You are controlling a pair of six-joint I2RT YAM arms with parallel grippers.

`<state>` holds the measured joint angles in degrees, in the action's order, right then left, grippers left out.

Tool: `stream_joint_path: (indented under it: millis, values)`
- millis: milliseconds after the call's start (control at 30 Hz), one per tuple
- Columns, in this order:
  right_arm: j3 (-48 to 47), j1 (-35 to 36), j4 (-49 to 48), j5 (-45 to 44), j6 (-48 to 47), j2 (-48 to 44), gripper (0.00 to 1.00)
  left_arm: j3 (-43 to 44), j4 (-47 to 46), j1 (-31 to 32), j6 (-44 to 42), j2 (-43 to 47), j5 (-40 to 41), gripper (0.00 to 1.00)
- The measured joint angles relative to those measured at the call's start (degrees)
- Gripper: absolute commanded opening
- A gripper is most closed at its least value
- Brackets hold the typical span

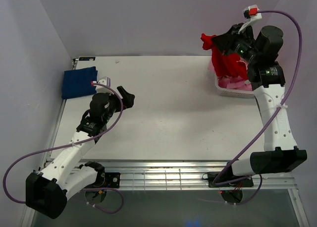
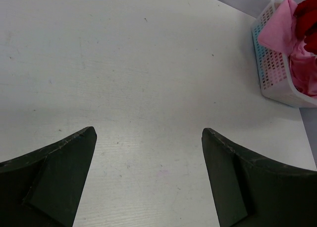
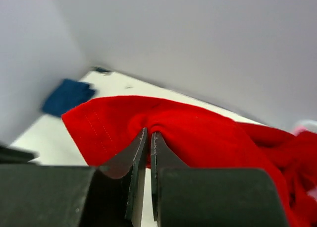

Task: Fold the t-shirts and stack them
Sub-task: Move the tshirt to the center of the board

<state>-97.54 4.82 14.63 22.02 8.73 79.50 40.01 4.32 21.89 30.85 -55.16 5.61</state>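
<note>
Right wrist: right tool (image 3: 148, 136) pinches soft, creased red t-shirt (image 3: 213, 133).

One overhead camera, two wrist cameras.
The top view looks down from the six o'clock edge over the whole table (image 1: 163, 113); the left wrist view faces low toward the basket (image 2: 277, 83) at two o'clock, which the top view also shows; the right wrist view is pressed close to the red shirt (image 3: 198, 133).

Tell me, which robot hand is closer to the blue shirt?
Left. The left gripper sits open just right of the blue shirt; the right gripper is far off, shut on the red shirt over the basket.
</note>
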Motion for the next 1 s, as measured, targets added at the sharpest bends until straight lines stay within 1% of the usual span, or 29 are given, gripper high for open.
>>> stream_joint_path:
  millis: [133, 267, 333, 433, 533, 600, 667, 767, 800, 867, 900, 1000]
  values:
    - [-2.8, 3.1, -2.2, 14.8, 7.7, 2.0, 0.08, 0.0, 0.0, 0.0, 0.2, 0.7, 0.5, 0.98]
    - [-6.0, 7.1, -6.2, 24.8, 15.6, 6.1, 0.08, 0.0, 0.0, 0.0, 0.7, 0.7, 1.2, 0.98]
    - [-6.8, 8.8, -9.9, 29.4, 20.9, 7.5, 0.08, 0.0, 0.0, 0.0, 0.8, 0.7, 1.5, 0.98]
    - [-8.7, 9.9, -18.3, 35.4, 30.3, 9.6, 0.08, 0.0, 0.0, 0.0, 1.1, 0.7, 1.9, 0.98]
    - [-8.7, 9.8, -25.4, 38.8, 36.3, 9.7, 0.08, 0.0, 0.0, 0.0, 1.3, 0.7, 2.4, 0.98]
    - [-7.3, 9.7, -27.3, 39.5, 37.2, 8.5, 0.08, -0.1, 0.1, 0.0, 1.6, 0.9, 2.9, 0.98]
    - [-3.4, 9.4, -28.0, 39.6, 37.0, 6.1, 0.08, -0.2, 0.4, 0.0, 1.6, 1.5, 3.3, 0.98]
    - [7.6, 7.4, -27.6, 38.3, 34.4, 0.5, 0.08, -0.3, 1.0, 0.0, 1.6, 2.9, 4.3, 0.98]
    - [11.9, 6.4, -26.8, 36.7, 32.5, -1.4, 0.08, -0.3, 1.3, 0.0, 1.6, 3.5, 4.6, 0.98]
    - [19.2, 4.3, -21.4, 32.3, 28.2, -4.1, 0.08, -0.3, 1.7, 0.0, 1.5, 4.5, 5.1, 0.98]
    - [21.8, 3.5, -17.7, 28.5, 25.6, -4.8, 0.08, -0.3, 1.7, 0.0, 1.6, 4.9, 5.3, 0.98]
    - [28.0, 2.2, -7.1, 13.6, 18.3, -5.3, 0.08, -0.3, 1.7, 0.0, 1.6, 5.4, 5.6, 0.98]
